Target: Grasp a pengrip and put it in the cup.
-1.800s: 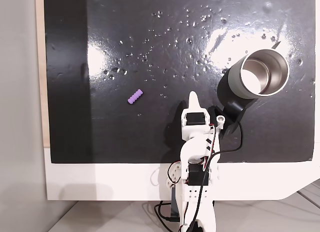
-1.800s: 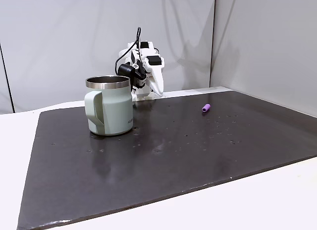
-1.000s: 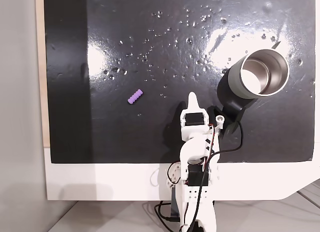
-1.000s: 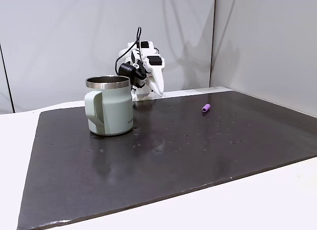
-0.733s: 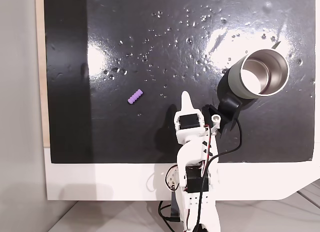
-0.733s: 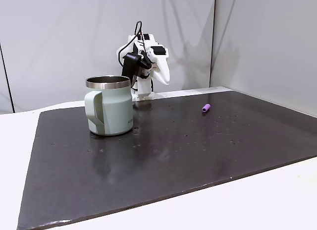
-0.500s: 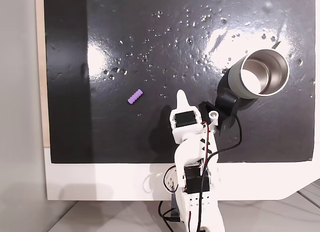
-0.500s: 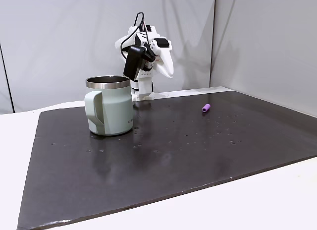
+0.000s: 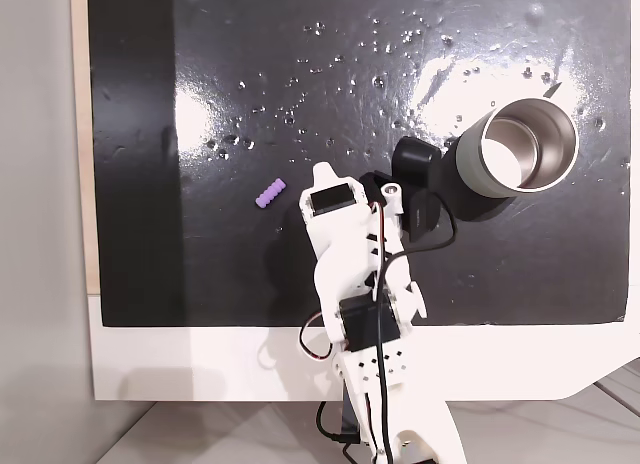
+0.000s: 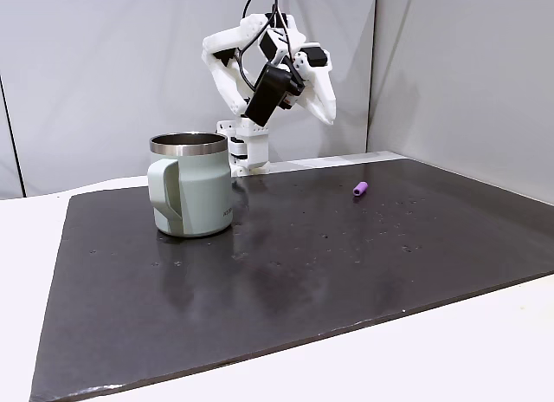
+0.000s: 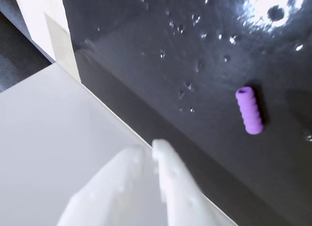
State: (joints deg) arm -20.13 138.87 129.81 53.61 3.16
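your gripper [image 10: 331,114] hangs high above the dark mat [image 10: 346,263] in a fixed view from the side, its white fingers [image 11: 165,187] pressed together with nothing between them, as the wrist view shows, though blurred. from above, the white arm [image 9: 350,274] reaches up from the near edge of the mat, with the wrist camera [image 9: 412,164] just left of the cup [image 9: 520,149]. you can see the pengrip [image 9: 270,193] lying loose on the mat to the left of the arm in that fixed view, well apart from the cup. in the side view the pengrip [image 10: 360,189] lies to the right and the cup [image 10: 192,184] stands upright to the left, handle toward the camera. in the wrist view the pengrip [image 11: 249,110] sits right of the fingertips, not touching them.
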